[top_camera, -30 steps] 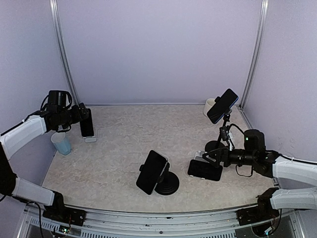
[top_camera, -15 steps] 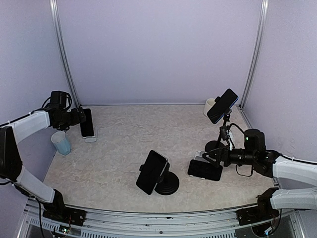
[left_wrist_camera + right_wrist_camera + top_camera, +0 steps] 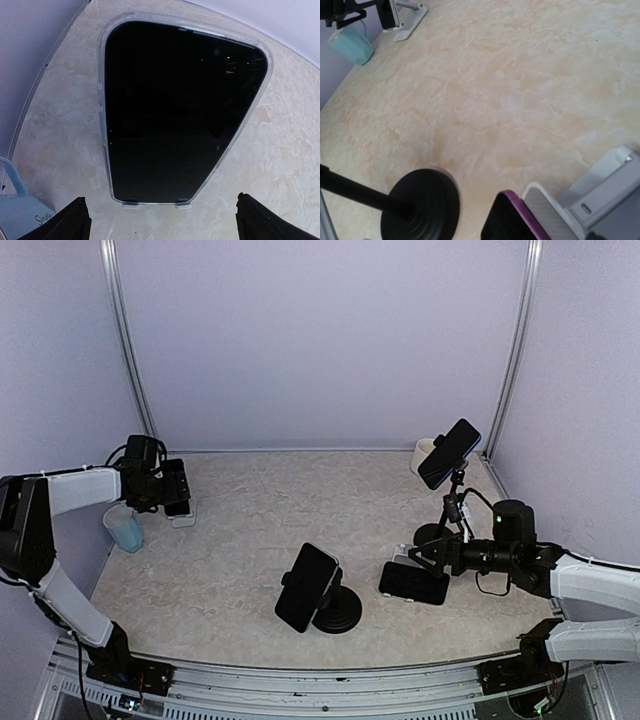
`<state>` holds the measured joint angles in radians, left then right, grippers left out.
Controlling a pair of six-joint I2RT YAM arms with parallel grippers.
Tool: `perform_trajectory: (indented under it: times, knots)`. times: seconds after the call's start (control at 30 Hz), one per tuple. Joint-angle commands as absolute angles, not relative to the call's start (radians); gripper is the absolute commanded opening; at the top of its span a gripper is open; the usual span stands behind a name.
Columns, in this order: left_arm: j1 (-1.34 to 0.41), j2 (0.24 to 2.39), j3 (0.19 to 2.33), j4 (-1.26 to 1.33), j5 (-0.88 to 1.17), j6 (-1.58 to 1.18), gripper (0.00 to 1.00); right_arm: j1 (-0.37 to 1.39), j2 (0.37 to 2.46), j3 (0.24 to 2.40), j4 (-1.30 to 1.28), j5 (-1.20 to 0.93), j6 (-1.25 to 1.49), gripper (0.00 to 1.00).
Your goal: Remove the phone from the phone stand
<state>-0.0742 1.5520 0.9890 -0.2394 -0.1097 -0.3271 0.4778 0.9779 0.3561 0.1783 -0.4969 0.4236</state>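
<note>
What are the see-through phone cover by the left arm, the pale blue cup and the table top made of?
The clear case around the black phone: likely soft plastic, its whitish see-through rim glossy. The pale blue cup: probably translucent plastic, slightly frosted. The beige mottled table top: matt, stone-patterned; real stone or laminate, I cannot tell.

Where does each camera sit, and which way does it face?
Top external: above and behind the arms, looking down at the beige table; both arms show, with left gripper and right gripper.
Left wrist: close to the black phone in a clear case, facing its screen; two black fingertips show.
Right wrist: low, facing across the table toward the left gripper; own fingers not clearly visible.
Shared: the light-blue plastic cup, in both wrist views.
</note>
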Motion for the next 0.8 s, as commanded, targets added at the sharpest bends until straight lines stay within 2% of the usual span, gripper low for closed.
perform_trajectory:
  times: [0.0, 0.4, 0.77]
  knots:
    - [-0.095, 1.571, 0.972, -0.222, -0.187, -0.318, 0.99, 0.491, 0.986, 0.367, 0.213, -0.499, 0.421, 0.91]
    - [-0.128, 1.670, 0.946, -0.224, -0.216, -0.349, 0.98, 0.491, 1.005, 0.360, 0.233, -0.501, 0.422, 0.91]
    - [-0.132, 1.757, 0.953, -0.173, -0.210, -0.337, 0.93, 0.491, 1.001, 0.345, 0.240, -0.494, 0.420, 0.91]
